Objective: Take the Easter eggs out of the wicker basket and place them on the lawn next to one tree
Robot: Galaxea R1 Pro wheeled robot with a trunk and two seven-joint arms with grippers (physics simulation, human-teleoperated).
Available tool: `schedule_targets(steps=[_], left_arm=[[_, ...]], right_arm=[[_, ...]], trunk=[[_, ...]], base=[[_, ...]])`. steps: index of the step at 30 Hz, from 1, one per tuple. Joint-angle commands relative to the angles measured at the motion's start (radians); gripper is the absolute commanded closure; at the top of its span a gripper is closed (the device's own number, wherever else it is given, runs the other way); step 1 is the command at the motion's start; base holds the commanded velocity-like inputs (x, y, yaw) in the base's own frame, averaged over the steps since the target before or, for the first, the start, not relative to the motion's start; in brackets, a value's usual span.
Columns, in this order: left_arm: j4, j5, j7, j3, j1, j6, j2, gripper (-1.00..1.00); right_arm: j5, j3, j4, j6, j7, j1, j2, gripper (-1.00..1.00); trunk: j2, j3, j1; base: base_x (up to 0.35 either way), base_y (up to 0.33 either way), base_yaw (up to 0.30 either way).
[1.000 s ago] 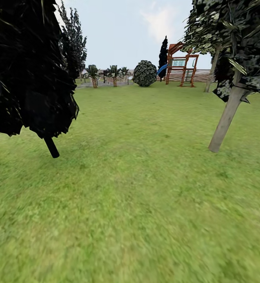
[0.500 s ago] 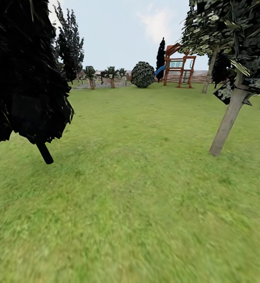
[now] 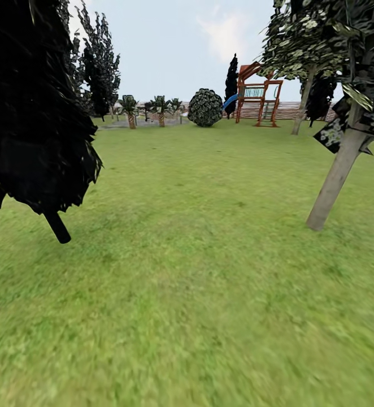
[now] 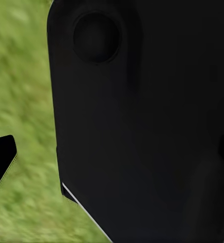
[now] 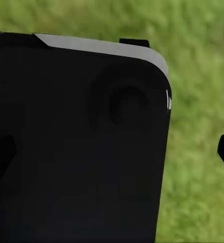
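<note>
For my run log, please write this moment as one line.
phase: driving over lawn | ahead: round bush, play frame | sides: dark conifer, leaning pale trunk | eggs, basket: unseen

one lawn [image 3: 198,271], one play frame [image 3: 257,93], one round bush [image 3: 205,107], three small palms [image 3: 160,107] (far off)

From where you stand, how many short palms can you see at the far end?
3, in a row at the far left edge of the lawn: palms at and. Others may be hidden behind foliage.

Dark robot body [image 4: 142,126] close before both wrist cameras
</note>
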Motion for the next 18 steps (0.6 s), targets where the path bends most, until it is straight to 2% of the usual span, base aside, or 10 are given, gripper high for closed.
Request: schedule_targets(steps=[1,18], left_arm=[[-0.002,0.001,-0.001,0.0,0.001,0.0,0.0,-1.0],[-0.002,0.001,-0.001,0.002,0.001,0.0,0.0,-1.0]], right_arm=[[0.006,-0.001,0.0,-0.003,0.001,-0.001,0.0,-1.0],[-0.002,-0.001,0.0,-0.003,0.0,-0.001,-0.003,-1.0]], trunk=[[0.0,-0.001,0.001],[0.0,-0.006,0.001]], base=[[0.341,0.0,0.0],[0.34,0.0,0.021]])
